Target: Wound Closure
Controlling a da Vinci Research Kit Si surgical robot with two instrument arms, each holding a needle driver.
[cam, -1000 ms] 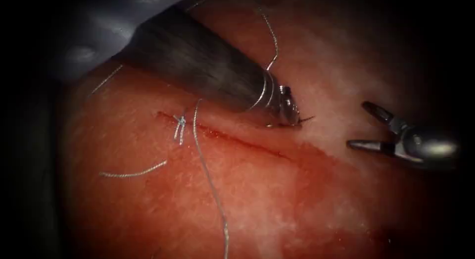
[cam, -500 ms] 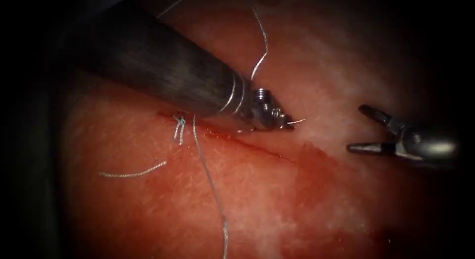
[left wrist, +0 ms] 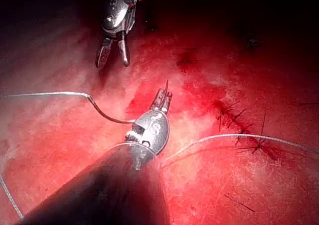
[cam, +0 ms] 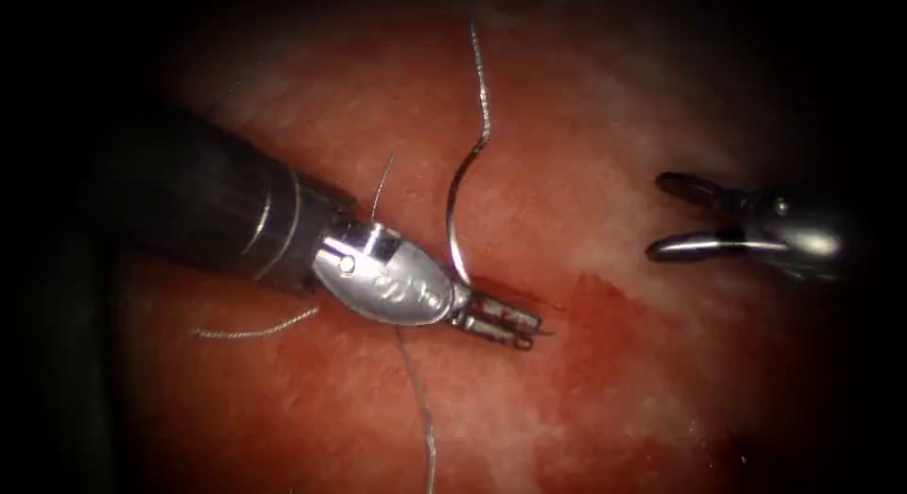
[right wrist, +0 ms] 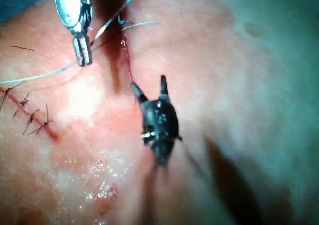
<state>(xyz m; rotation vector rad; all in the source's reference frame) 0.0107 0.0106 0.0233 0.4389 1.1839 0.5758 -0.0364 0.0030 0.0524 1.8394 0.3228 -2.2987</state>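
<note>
Left arm's silver needle driver [cam: 520, 332] lying low over the pale-red pork tissue [cam: 614, 381] at the dark cut [right wrist: 128, 65], jaws closed on the curved steel needle [cam: 455, 211] close to its pointed end (the exact grip spot is hard to make out). Needle body arcing up clear of the tissue, thin grey thread [cam: 480, 78] trailing from it. Right arm's dark needle driver [cam: 658, 217] well apart on the cut's right, jaws spread wide, holding nothing. Red fluid [cam: 605, 324] staining the surface between. Short cut end of thread [cam: 255, 329] loose at the left.

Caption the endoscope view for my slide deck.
Left pincer shut on the needle over the cut; right pincer open, empty.
</note>
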